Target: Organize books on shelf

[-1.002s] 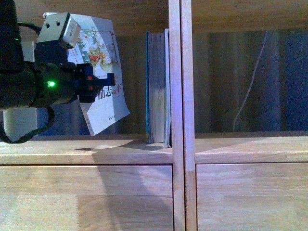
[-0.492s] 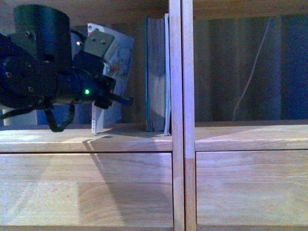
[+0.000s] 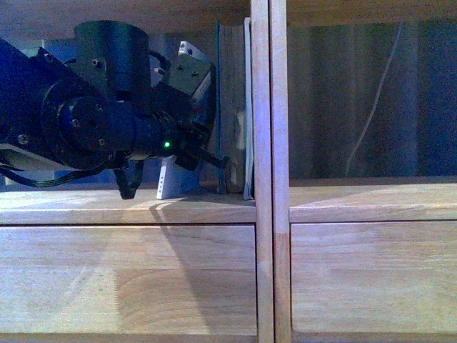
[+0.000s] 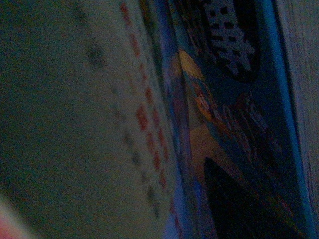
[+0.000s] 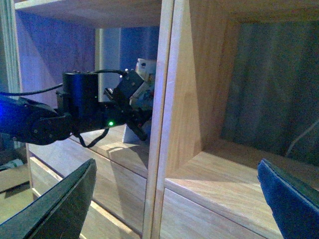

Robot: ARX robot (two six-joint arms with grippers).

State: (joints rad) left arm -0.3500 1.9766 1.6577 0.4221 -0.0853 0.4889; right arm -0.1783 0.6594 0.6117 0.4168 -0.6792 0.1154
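My left gripper (image 3: 207, 153) is shut on the thin white paperback (image 3: 168, 187). The paperback stands nearly upright with its lower edge at the shelf board (image 3: 86, 207), just left of the teal book (image 3: 232, 107). A thin pale book (image 3: 248, 107) leans against the central double upright (image 3: 268, 179). The arm hides most of the paperback. In the left wrist view the paperback's pale, red-marked surface (image 4: 75, 124) lies close beside the teal book's colourful cover (image 4: 234, 99). In the right wrist view my right gripper (image 5: 174, 199) is open and empty in front of the shelf, and the paperback (image 5: 144, 82) shows.
The right compartment (image 3: 357, 204) holds no books; a white cable (image 3: 371, 114) hangs behind its open back. Plain drawer fronts (image 3: 128, 279) run below the board. The left arm's bulky body (image 3: 78, 136) fills the left compartment's front.
My left arm moved right and deeper into the left compartment. The paperback went from tilted in the air to nearly upright on the board, close to the teal book.
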